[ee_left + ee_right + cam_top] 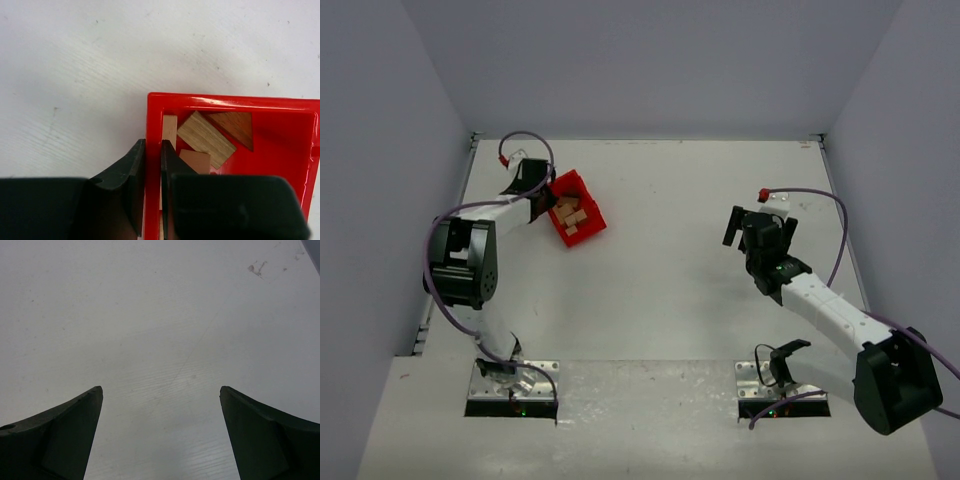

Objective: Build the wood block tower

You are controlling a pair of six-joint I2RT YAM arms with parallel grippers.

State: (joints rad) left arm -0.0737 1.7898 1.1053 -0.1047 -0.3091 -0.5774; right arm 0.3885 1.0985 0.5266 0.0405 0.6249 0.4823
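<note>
The wooden blocks lie loose inside a red plastic bin (571,182) at the far left. In the left wrist view the bin (225,99) holds a pale plank (170,131) on edge, a light tan block (206,138), a small cube (196,161) and a dark reddish-brown triangular piece (234,127). In the top view they show as a tan heap (570,216). My left gripper (153,142) (548,195) is shut on the bin's left wall, one finger outside and one inside. My right gripper (161,388) (760,225) is open and empty over bare table at the right.
White table (660,280) with grey walls on three sides. Both arm bases sit at the near edge. A small scuff mark (256,268) shows on the table ahead of the right gripper.
</note>
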